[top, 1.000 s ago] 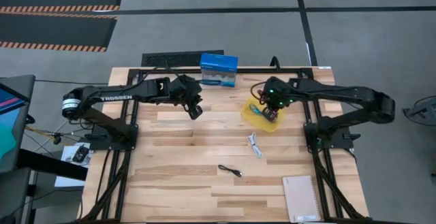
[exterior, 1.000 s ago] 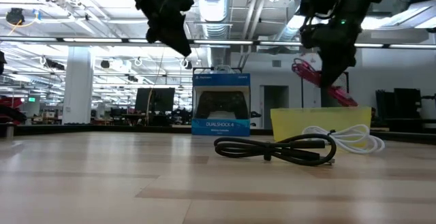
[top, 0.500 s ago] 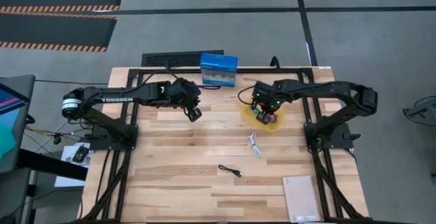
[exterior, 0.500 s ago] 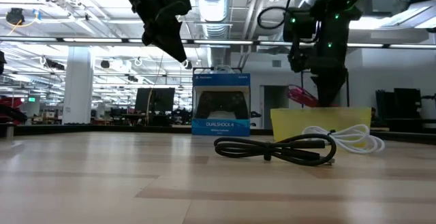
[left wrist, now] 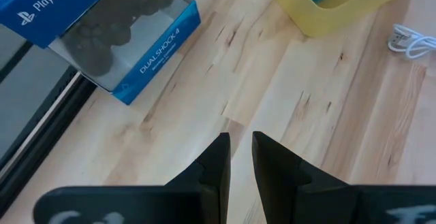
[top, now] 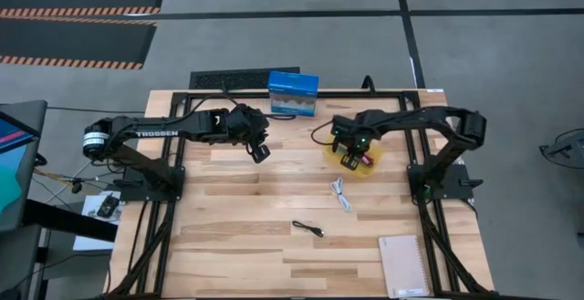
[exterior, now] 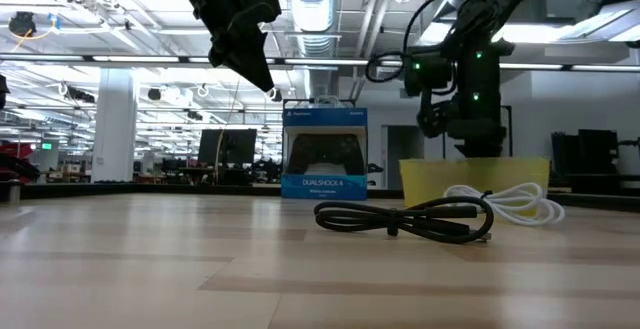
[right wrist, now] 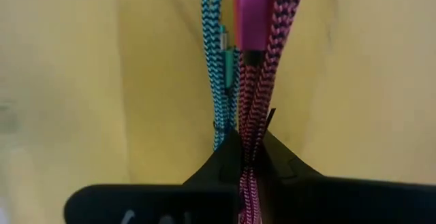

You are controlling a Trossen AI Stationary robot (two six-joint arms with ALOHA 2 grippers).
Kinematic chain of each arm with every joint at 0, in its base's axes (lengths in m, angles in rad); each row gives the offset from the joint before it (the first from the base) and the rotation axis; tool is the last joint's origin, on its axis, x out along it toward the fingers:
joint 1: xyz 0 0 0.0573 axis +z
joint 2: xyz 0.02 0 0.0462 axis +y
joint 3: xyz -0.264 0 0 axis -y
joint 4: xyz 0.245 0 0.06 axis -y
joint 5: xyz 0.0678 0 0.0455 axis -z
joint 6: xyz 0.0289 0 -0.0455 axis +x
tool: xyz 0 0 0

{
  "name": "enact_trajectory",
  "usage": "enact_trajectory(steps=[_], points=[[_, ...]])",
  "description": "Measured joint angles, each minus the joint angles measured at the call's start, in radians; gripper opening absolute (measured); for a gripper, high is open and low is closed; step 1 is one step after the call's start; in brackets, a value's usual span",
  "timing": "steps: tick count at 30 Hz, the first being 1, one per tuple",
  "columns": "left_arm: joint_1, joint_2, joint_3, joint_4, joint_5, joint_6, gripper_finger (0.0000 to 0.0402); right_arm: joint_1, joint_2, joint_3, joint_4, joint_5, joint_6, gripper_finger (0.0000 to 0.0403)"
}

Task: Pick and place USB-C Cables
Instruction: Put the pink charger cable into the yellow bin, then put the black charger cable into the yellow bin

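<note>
My right gripper (top: 351, 161) reaches down into the yellow tray (top: 329, 153), shut on the maroon cable (right wrist: 253, 81). The teal cable (right wrist: 218, 67) lies in the tray right beside it. In the low view the tray wall (exterior: 470, 181) hides the right fingertips. The white cable (top: 340, 193) and the black cable (top: 308, 229) lie flat on the wood nearer the table's near edge. My left gripper (top: 261, 152) hangs shut above the bare table, near the blue box (top: 293, 93). My right gripper (right wrist: 248, 142) pinches the maroon braided cable bundle (right wrist: 251, 125) between its two fingers, coming from above and pointing down into the tray. The strands run on ahead of the fingers, along them, and end in the pink plug (right wrist: 252, 13) close against the teal cable.
The blue controller box (exterior: 324, 154) stands at the table's far edge, between the arms. A notebook (top: 402, 265) lies at the near right corner. Bare wood spreads over the table's left and near parts.
My right gripper has come down, from above the yellow tray into it, staying shut on the maroon cable. The cable, which hung clear above the tray's rim, is now down inside the tray.
</note>
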Motion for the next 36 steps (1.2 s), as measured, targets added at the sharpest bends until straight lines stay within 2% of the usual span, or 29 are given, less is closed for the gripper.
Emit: enact_trajectory(steps=[11,20,25,29,36], points=[[0.0,0.0,0.0,-0.003,0.002,0.008,0.005,0.0,0.025,0.0,0.033,0.001,-0.011,0.0073],[0.0,0.0,0.0,-0.006,0.003,0.026,0.0052,0.0,0.025,-0.001,0.051,0.001,-0.024,0.0145],[0.0,0.0,0.0,-0.009,0.012,0.037,0.0082,0.002,0.008,0.0,0.051,0.0,-0.033,0.0187],[0.0,0.0,0.0,-0.009,0.062,0.054,0.012,0.003,-0.038,0.036,0.012,0.0,-0.041,0.0214],[-0.002,0.002,0.0,-0.009,0.167,0.049,0.0165,0.006,-0.174,0.138,-0.052,-0.001,-0.04,0.0228]])
